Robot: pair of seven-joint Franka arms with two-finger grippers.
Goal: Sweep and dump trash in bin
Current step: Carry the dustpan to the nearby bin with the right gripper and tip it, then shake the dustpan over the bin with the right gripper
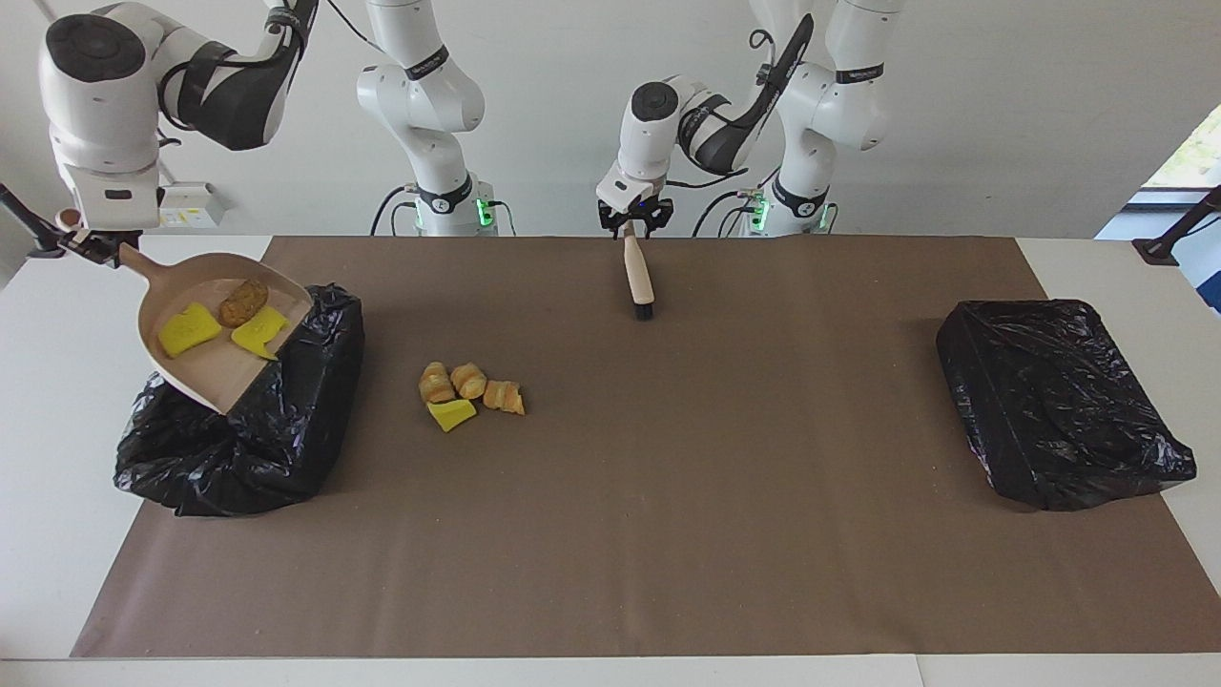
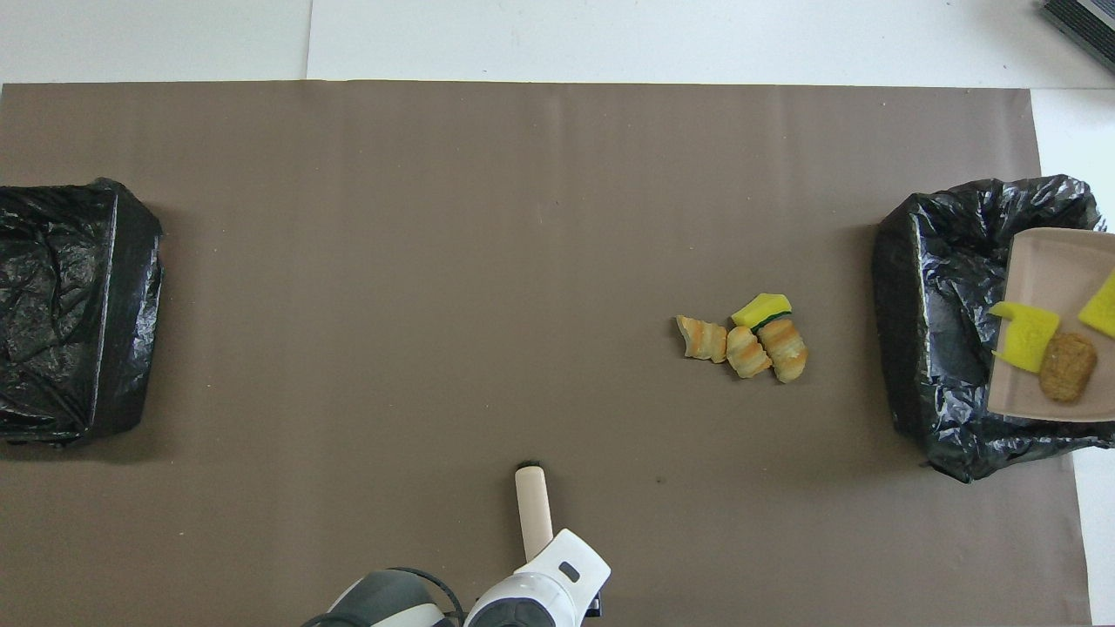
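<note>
Over at the right arm's end, the right gripper (image 1: pixel 88 246) is clamped on the dustpan (image 1: pixel 215 367) handle, holding it above the black bin (image 1: pixel 277 429) with two yellow wedges (image 1: pixel 189 329) and a brown bun (image 1: pixel 243 301) in the dustpan. Three croissant pieces (image 1: pixel 469 382) and another yellow wedge (image 1: pixel 450 414) sit on the mat (image 1: pixel 668 477) nearby. Mid-table, the left gripper (image 1: pixel 631 225) is at the brush (image 1: pixel 637 277) handle; can't tell if it's gripping. A second bin (image 1: pixel 1049 401) sits at the left arm's end.

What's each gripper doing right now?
Right gripper: closed on the handle of the pale pink plastic dustpan.
Left gripper: at the beige-handled brush; open or closed cannot be told.
</note>
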